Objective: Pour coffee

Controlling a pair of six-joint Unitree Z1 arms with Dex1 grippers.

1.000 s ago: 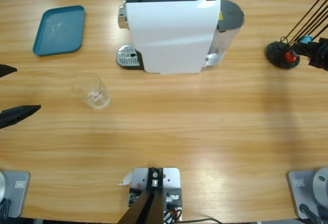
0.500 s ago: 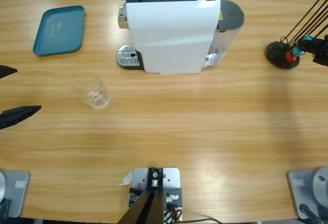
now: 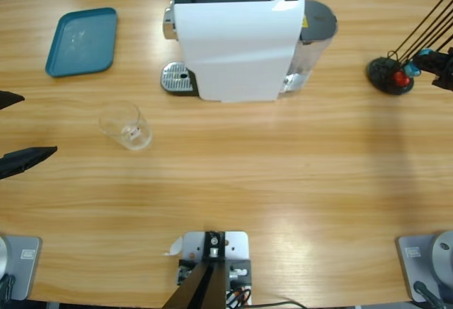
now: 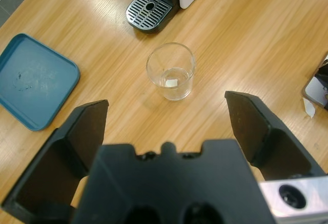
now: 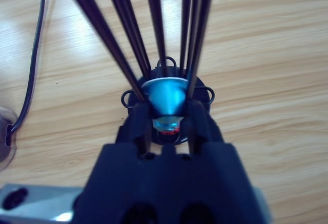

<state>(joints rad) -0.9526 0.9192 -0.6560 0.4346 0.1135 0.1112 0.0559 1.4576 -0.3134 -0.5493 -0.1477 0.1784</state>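
A clear drinking glass stands upright on the wooden table, left of the middle; I see no coffee in it. My left gripper hangs open at the table's left edge, with its jaws wide apart and the glass a short way in front of them. At the far right, my right gripper is shut on a blue capsule between the black wire rods of the capsule holder. A red capsule sits lower in that holder.
A big white coffee machine stands at the back middle, with its metal drip tray on the left side. A blue tray lies at the back left.
The right gripper has shifted slightly up and right with the blue capsule at the holder. The left gripper and the glass have not moved.
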